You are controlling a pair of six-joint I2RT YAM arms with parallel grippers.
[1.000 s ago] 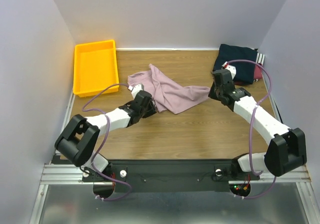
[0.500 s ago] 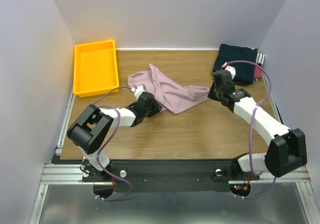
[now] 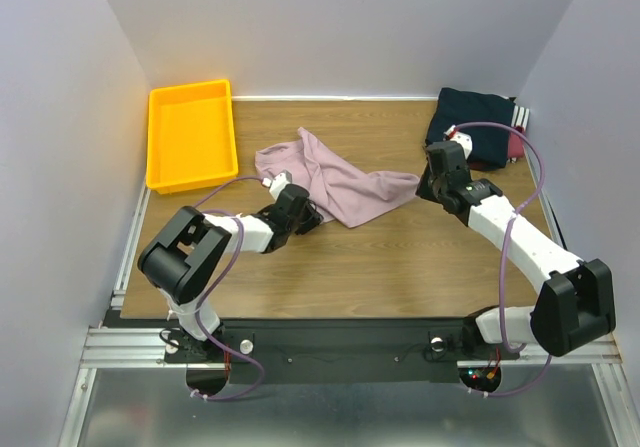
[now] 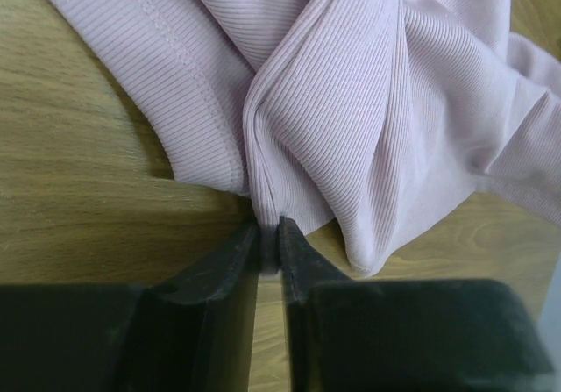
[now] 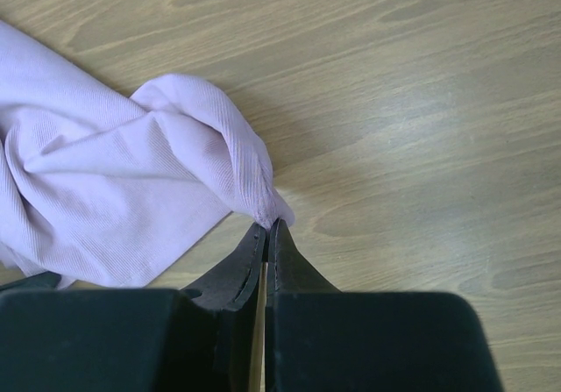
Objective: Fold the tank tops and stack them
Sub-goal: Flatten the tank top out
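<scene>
From above: shows the pink tank top (image 3: 335, 177) lying rumpled in the middle of the wooden table (image 3: 400, 257), stretched between the two arms. Puts the left gripper (image 3: 313, 217) at the garment's near left edge and the right gripper (image 3: 420, 184) at its right tip. Shows a folded navy tank top (image 3: 475, 117) in the far right corner, lying over a maroon tank top (image 3: 515, 145) that peeks out at its right side. Places a yellow tray (image 3: 190, 132) at the far left, well apart from the pink cloth.

From the left wrist: shows both black fingers (image 4: 219, 278) drawn almost together, pinching a ribbed fold at the hemmed edge of the pink tank top, with cloth in the thin slit between the tips. Shows the rest of the fabric bunched in ridges beyond, resting on the wood.

From the right wrist: shows the tips pressed together, clamped on a twisted corner of the pink tank top. Shows the cloth trailing off to the left over bare wood grain.
</scene>
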